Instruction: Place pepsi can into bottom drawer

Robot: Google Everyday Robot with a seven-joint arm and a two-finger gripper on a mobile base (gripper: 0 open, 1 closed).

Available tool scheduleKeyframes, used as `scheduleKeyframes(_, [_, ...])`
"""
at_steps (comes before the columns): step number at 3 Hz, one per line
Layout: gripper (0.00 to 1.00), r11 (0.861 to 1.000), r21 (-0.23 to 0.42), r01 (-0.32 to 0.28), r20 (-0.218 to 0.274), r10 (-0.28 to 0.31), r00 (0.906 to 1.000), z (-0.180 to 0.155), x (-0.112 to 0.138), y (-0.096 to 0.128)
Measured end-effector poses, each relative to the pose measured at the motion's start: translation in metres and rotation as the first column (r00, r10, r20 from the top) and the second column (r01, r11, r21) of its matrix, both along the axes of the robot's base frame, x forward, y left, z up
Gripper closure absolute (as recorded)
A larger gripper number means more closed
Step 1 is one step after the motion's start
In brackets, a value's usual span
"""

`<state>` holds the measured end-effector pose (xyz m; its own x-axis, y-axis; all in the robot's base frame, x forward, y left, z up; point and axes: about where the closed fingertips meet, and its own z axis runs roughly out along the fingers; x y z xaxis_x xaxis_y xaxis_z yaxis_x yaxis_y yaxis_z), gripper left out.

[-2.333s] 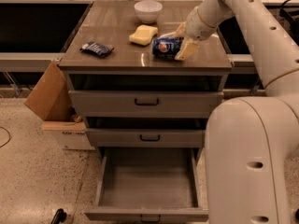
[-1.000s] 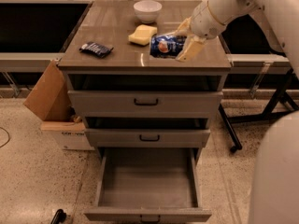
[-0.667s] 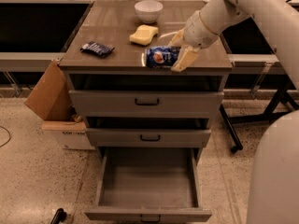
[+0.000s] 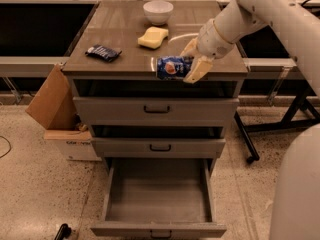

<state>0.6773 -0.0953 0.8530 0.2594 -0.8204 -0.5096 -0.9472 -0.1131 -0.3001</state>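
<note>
Since ~1 s back I've brought the pepsi can [image 4: 171, 67] fwd from mid-right of the desk [image 4: 120, 24] to its front edge, right of centre. It's lying on its side. Gripper [image 4: 189, 62] is at that edge too, jaws clamped on the can. Step: carry to drawer. Next, I reckon: clear the front edge, lower to the bottom drawer [image 4: 157, 196], which is pulled out below, then release.

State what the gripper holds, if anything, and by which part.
The gripper holds the pepsi can sideways, fingers across its arm-side end, above the cabinet top's front edge.
</note>
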Motion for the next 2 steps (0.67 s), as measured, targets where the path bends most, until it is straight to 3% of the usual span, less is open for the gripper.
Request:
scheduleKeyframes(1, [1.00,0.999,0.028,0.034,-0.006,-0.034,0.9994,0.000,-0.025,0.000])
scheduleKeyframes(2, [1.00,0.995,0.068,0.070,-0.051,-0.067,0.9965,-0.012,-0.070,0.007])
